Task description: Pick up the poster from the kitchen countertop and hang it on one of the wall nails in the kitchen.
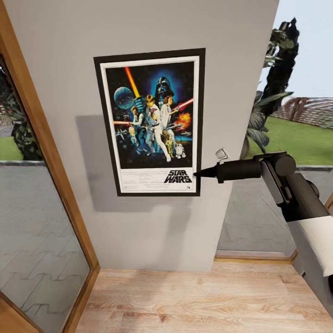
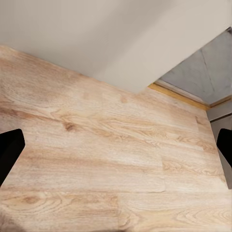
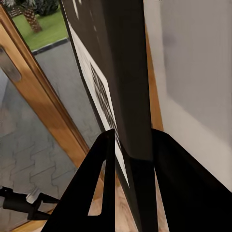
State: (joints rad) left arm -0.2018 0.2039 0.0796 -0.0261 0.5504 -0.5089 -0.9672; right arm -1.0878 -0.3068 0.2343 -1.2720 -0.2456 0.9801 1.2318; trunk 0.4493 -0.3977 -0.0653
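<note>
right arm: lower right of head view, reaching left | right gripper (image 1: 200,174): fingers clamped on poster (image 1: 152,122) edge | left gripper (image 2: 116,150): fingers spread wide, pointing down

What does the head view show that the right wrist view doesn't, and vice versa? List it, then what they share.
Head view alone: the poster's full artwork and STAR WARS logo, held out in front of the grey wall, and the right arm reaching to its lower right edge.
Right wrist view alone: two dark fingers closed on either side of the frame's edge.
Shared: the poster, the wall, the wooden door frame.
</note>
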